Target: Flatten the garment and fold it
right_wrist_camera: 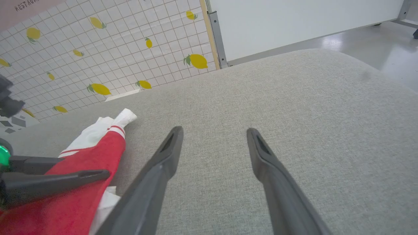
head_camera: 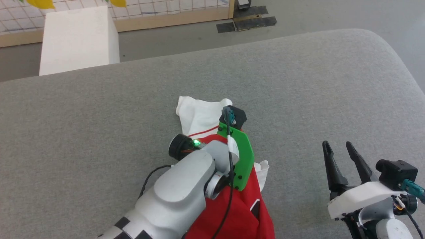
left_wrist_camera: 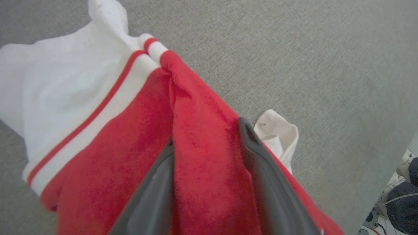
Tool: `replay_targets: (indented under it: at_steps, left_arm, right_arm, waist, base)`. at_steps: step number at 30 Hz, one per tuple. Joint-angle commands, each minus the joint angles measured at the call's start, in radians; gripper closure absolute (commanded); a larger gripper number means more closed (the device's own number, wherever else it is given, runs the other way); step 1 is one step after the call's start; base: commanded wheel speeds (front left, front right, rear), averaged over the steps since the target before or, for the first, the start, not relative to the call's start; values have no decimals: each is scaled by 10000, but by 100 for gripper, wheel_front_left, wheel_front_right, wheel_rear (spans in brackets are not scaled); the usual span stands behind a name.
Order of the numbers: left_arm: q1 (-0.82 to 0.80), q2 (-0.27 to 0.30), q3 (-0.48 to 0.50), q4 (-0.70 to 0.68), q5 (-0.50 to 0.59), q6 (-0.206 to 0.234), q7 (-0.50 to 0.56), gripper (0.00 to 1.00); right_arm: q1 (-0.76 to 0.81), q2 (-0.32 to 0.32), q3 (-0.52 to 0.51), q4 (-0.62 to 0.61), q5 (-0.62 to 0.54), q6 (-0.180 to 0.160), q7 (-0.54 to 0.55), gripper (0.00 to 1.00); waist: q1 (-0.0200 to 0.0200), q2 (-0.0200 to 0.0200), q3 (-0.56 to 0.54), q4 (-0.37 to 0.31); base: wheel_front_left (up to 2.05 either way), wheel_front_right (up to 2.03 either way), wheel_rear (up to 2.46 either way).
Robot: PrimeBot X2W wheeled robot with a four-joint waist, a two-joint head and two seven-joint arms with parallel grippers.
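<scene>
The garment lies bunched on the grey padded surface, a white sleeve toward the far side and red cloth trailing to the near edge. In the left wrist view my left gripper points down into the garment. Its jaws stand wide, astride a raised red fold that fills the gap and drapes over the left fingertip. The left wrist hides those fingers in the head view. My right gripper hovers open and empty over bare surface to the right, also seen as the right gripper, with the garment at its left.
A white block stands on the floor behind the surface at the far left. A lemon-patterned tiled wall runs along the back. The surface's rounded corner drops off at the far right. Dark tape patches mark the floor.
</scene>
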Motion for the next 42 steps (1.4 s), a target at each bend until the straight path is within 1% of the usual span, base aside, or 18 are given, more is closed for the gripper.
replay_targets:
  at_steps: [1,2,4,8,11,16,18,19,22,27,31,34,37,38,39,40,41,42]
  left_arm:
    - [-280,9,-62,-88,-130,-138,-119,100]
    - [-331,9,-61,-149,-166,-184,-305,100]
    - [-447,9,3,-350,-238,-248,-1057,100]
    - [-659,9,-18,-822,-619,-425,-2673,100]
    - [-902,9,-20,-1304,-1017,-528,-4094,100]
    - [-947,9,437,-1803,-1786,-292,-5864,100]
    - [-712,62,839,-1901,-1985,-88,-6336,100]
    - [-500,220,1053,-1971,-2095,27,-6491,100]
    - [329,942,1650,-2143,-2405,451,-6752,100]
    - [2600,2187,3041,-2388,-3370,1334,-7240,100]
    - [4482,2883,3839,-2542,-3876,1973,-7490,100]
    - [5649,3249,3999,-2620,-4023,2325,-7500,100]
    - [6544,3470,3860,-2668,-4201,2588,-7113,100]
    - [6776,3554,3723,-2638,-4237,2721,-6827,87]
    - [6920,3645,3554,-2602,-4219,2829,-6544,58]
    - [7009,3727,3420,-2630,-4195,2889,-6332,11]
    - [7020,3730,3430,-2723,-4193,2878,-6364,0]
    - [7007,3702,3500,-2853,-4197,2819,-6513,0]
  right_arm:
    - [-219,14,30,52,49,-13,-89,0]
    - [-228,14,32,66,54,-13,-115,0]
    - [-243,14,29,90,62,-13,-158,0]
    - [-243,14,-9,119,21,-13,-177,0]
    - [-221,14,-65,93,-51,-13,-150,0]
    - [-142,14,-118,-14,-130,-13,-47,0]
    - [-88,14,-133,-69,-144,-13,-5,0]
    - [-52,14,-156,-98,-144,-13,18,0]
    - [28,14,-153,-175,-169,-13,106,0]
    - [142,14,-155,-312,-202,-13,237,0]
    - [192,14,-115,-404,-256,-13,359,0]
    - [241,14,-128,-458,-302,-13,441,0]
    - [323,14,-132,-487,-371,-13,577,0]
    - [355,14,-132,-489,-399,-13,643,0]
    - [379,14,-136,-495,-414,-13,693,0]
    - [395,14,-127,-507,-426,-13,749,0]
    - [402,14,-127,-523,-441,-13,779,0]
    - [395,14,-100,-546,-472,-13,809,0]
  waist:
    - [0,-1,51,-88]
    - [0,-1,47,-92]
    - [0,-1,30,-84]
    - [0,-1,-61,47]
    - [0,-1,-194,280]
    - [0,-1,-425,793]
    - [0,-1,-508,1039]
    - [0,-1,-547,1194]
    - [0,-1,-624,1534]
    - [0,-1,-720,2078]
    - [0,-1,-784,2375]
    - [0,-1,-844,2562]
    - [0,-1,-900,2775]
    - [0,-1,-927,2843]
    - [0,-1,-946,2903]
    - [0,-1,-959,2967]
    - [0,-1,-966,3033]
    - [0,-1,-972,3085]
  base:
    - [0,0,0]
    - [0,0,0]
    - [0,0,0]
    - [0,0,0]
    - [0,0,0]
    - [0,0,0]
    - [0,0,0]
    - [0,0,0]
    - [0,0,0]
    - [0,0,0]
    - [0,0,0]
    - [0,0,0]
    - [0,0,0]
    - [0,0,0]
    - [0,0,0]
    - [0,0,0]
    - [0,0,0]
    - [0,0,0]
